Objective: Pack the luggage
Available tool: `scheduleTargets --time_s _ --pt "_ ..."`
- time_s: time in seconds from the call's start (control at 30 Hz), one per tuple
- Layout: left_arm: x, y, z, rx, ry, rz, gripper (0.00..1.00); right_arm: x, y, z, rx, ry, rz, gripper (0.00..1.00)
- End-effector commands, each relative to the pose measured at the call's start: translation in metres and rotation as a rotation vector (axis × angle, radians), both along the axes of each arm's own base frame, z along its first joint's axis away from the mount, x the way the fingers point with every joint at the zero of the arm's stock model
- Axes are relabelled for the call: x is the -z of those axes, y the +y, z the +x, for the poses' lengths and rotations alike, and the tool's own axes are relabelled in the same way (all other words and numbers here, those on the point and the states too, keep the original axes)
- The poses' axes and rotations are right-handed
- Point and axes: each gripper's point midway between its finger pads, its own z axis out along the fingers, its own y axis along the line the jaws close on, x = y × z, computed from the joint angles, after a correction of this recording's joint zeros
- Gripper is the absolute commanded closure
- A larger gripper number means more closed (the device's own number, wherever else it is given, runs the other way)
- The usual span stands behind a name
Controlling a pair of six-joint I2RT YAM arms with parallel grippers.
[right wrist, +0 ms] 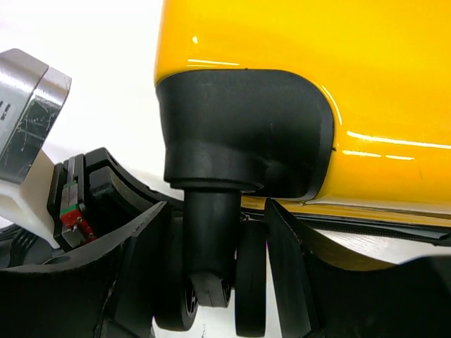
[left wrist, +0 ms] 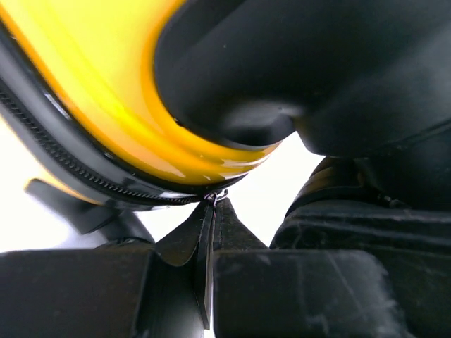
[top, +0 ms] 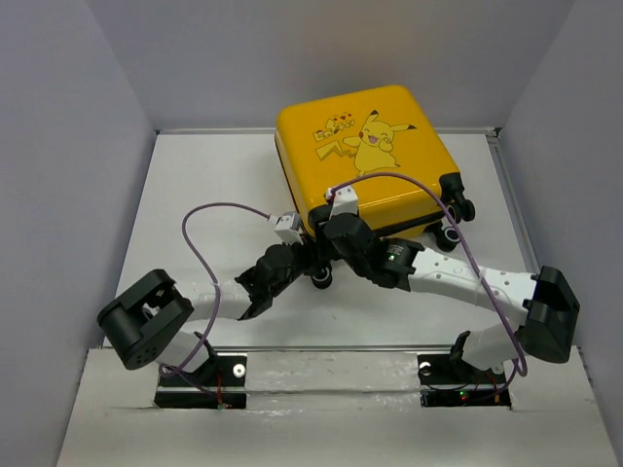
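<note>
the yellow luggage (top: pixel 365 156) lies closed at the back of the tabletop (top: pixel 195 175), the left claw (left wrist: pixel 213 211) pinched tight on its zipper pull (left wrist: pixel 218 195), the right claw (right wrist: pixel 216 205) spread apart astride a black wheel (right wrist: pixel 250 282).

closed glossy yellow luggage (top: pixel 370 161), pikachu lid up, flat, black wheels on near-right edge

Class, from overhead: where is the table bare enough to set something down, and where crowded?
Bare: table between left wall and luggage; the strip between arms and near edge. Crowded: the luggage's near corner, where left gripper and right gripper meet at a wheel.
</note>
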Motion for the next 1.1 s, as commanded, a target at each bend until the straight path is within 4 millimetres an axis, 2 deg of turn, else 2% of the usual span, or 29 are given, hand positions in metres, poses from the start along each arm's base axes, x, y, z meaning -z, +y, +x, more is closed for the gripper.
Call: scheduleTargets --time_s 0.0,0.07,0.1,0.33,0.43,0.53,0.67,0.77,0.93,1.0,1.07 --pt "-0.052 0.035 0.039 -0.235 -0.140 0.030 0.94 0.015 0.001 -0.031 -0.102 0.055 -0.011 0.93" --pt "-0.035 0.047 0.036 -0.254 -0.105 0.128 0.94 0.021 -0.007 -0.035 -0.099 0.063 -0.033 0.93" --pt "-0.031 0.067 0.033 -0.302 -0.100 0.206 0.94 0.028 -0.022 -0.040 -0.091 0.078 -0.078 0.93" --pt "-0.007 0.088 0.028 -0.320 -0.062 0.351 0.94 0.036 -0.041 -0.045 -0.082 0.087 -0.144 0.93" --pt "0.008 0.108 0.026 -0.355 -0.021 0.443 0.94 0.042 -0.053 -0.048 -0.067 0.102 -0.190 0.93" --pt "0.011 0.126 0.028 -0.400 -0.004 0.505 0.94 0.043 -0.060 -0.053 -0.066 0.112 -0.190 0.93" --pt "0.009 0.164 0.044 -0.498 0.015 0.554 0.94 0.039 -0.064 -0.062 -0.094 0.121 -0.156 0.93" --pt "-0.004 0.181 0.062 -0.562 0.001 0.524 0.94 0.043 -0.063 -0.069 -0.118 0.144 -0.143 0.93" --pt "-0.027 0.182 0.075 -0.623 -0.009 0.436 0.94 0.050 -0.054 -0.077 -0.151 0.167 -0.149 0.93" --pt "-0.047 0.183 0.076 -0.652 -0.020 0.386 0.86 0.048 -0.046 -0.080 -0.171 0.158 -0.141 0.93" --pt "-0.076 0.179 0.068 -0.628 -0.065 0.304 0.73 0.044 -0.033 -0.089 -0.217 0.153 -0.119 0.93"
